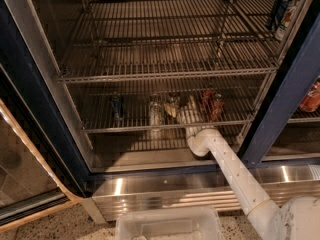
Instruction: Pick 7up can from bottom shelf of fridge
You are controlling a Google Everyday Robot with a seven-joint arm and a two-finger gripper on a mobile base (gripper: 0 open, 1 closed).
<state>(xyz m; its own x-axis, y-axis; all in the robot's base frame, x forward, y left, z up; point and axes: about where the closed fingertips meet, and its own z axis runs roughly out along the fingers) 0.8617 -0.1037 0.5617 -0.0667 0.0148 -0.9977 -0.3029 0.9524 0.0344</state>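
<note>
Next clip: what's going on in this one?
The robot's arm reaches up from the lower right into the fridge. Its gripper is at the bottom shelf, close beside the 7up can, between a paler can and the red cans. The 7up can stands on the shelf, not yet lifted.
</note>
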